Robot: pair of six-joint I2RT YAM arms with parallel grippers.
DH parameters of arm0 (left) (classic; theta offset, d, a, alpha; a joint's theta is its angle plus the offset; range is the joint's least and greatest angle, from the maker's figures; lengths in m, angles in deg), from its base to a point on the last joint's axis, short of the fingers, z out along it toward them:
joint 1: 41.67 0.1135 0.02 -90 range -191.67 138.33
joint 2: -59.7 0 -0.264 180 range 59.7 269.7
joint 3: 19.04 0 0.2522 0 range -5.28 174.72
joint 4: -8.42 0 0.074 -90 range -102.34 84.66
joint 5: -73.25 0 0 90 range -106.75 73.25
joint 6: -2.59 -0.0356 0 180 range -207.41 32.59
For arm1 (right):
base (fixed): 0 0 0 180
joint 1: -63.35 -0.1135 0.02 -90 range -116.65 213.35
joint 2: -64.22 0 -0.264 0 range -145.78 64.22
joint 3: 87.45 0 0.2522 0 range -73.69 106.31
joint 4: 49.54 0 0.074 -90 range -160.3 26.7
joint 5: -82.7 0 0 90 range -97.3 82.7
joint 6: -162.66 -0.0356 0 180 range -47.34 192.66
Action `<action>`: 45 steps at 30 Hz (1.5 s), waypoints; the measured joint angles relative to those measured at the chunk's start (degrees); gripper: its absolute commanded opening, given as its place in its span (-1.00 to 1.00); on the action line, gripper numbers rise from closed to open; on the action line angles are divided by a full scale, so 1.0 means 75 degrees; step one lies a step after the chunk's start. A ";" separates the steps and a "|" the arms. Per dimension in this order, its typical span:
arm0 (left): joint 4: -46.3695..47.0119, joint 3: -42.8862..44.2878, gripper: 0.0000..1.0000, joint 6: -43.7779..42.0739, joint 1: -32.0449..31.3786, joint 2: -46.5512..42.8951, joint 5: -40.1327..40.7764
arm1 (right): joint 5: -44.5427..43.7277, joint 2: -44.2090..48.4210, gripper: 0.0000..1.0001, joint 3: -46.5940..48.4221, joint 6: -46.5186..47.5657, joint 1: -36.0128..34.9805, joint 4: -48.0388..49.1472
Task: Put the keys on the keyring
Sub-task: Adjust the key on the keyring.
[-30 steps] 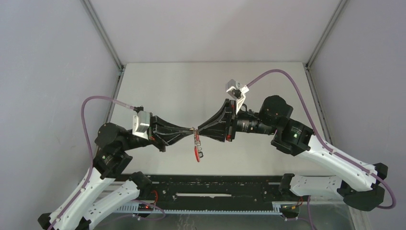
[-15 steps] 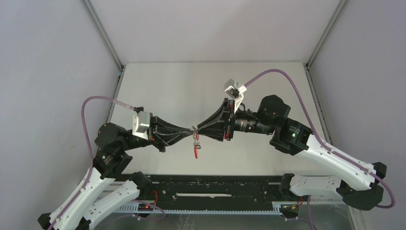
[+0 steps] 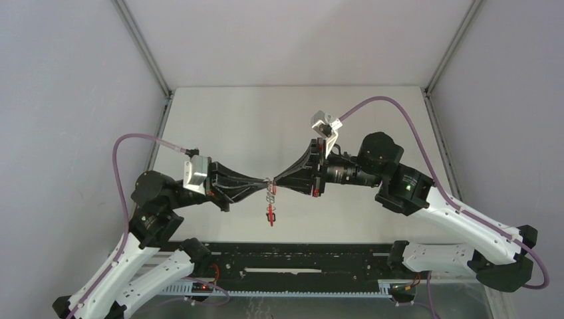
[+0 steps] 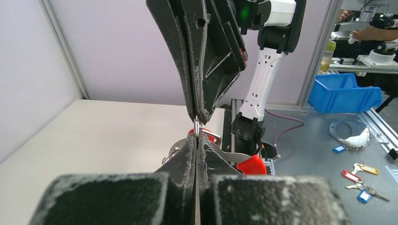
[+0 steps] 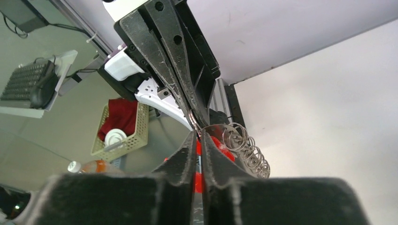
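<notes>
Since the earlier frame, the red strap (image 3: 269,214) has swung slightly left and the right arm (image 3: 399,183) has edged left. The left gripper (image 3: 267,180) is pressed together on the keyring (image 4: 197,125). The right gripper (image 3: 275,181), nearly closed, pinches the same ring tip-to-tip. The keys (image 3: 270,197) and chain (image 5: 248,152) dangle just beneath, above the table (image 3: 233,119).

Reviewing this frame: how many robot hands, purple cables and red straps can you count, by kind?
hands: 2, the left hand and the right hand
purple cables: 2, the second on the right arm
red strap: 1
total: 5
</notes>
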 measured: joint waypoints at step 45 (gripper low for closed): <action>0.0050 0.0000 -0.99 -0.0032 0.0009 0.0047 -0.0353 | 0.1037 0.0096 -0.03 -0.0117 0.0956 0.0321 0.0446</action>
